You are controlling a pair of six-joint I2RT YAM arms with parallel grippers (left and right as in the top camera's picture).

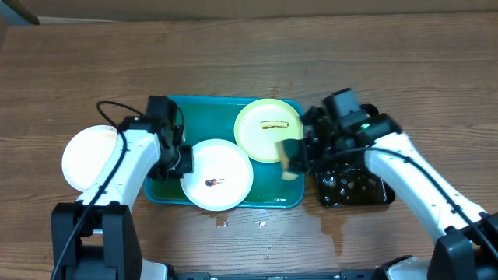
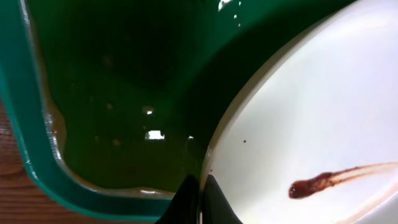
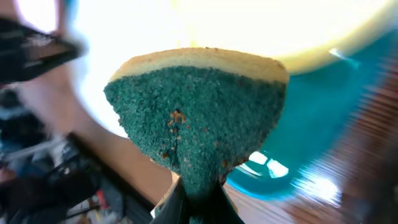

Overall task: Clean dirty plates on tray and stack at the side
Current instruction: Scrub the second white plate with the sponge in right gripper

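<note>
The teal tray holds a white plate with a brown smear at the front and a pale yellow-green plate with a brown smear at the back right. A second white plate lies on the table left of the tray. My left gripper is shut on the left rim of the smeared white plate, with its fingers pinching the edge over the tray. My right gripper is shut on a green-and-yellow sponge, held at the yellow-green plate's right front edge.
A black tray of water stands on the table right of the teal tray, under my right arm. Water drops lie on the wood in front of both trays. The teal tray's floor is wet.
</note>
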